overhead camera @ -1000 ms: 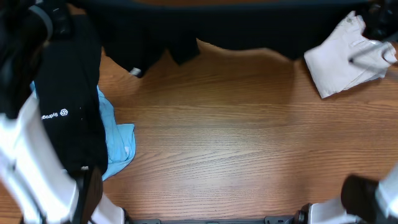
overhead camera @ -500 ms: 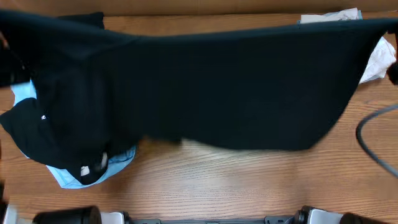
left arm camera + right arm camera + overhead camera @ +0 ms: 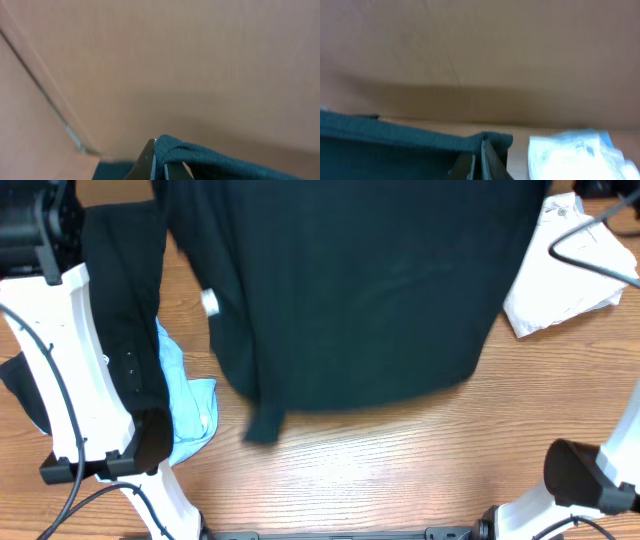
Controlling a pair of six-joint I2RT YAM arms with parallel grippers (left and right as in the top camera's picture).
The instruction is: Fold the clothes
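Note:
A large dark teal garment (image 3: 360,290) hangs spread over the middle of the table in the overhead view, held up at its far corners, its lower edge hanging above the wood. My left gripper (image 3: 159,162) is shut on one corner of the garment (image 3: 215,162). My right gripper (image 3: 479,160) is shut on the other corner of it (image 3: 395,145). Neither gripper shows in the overhead view. A black garment (image 3: 125,320) lies on the table beneath the left arm, with a light blue garment (image 3: 190,405) under it at the left.
A folded white garment (image 3: 565,275) lies at the far right of the table and also shows in the right wrist view (image 3: 575,155). White arm bases (image 3: 90,410) stand at the front left and front right (image 3: 590,480). A brown wall runs behind the table.
The dark teal garment was lifted from the table's far edge, swung wide across the whole view, and now hangs narrower with its lower edge nearer the front.

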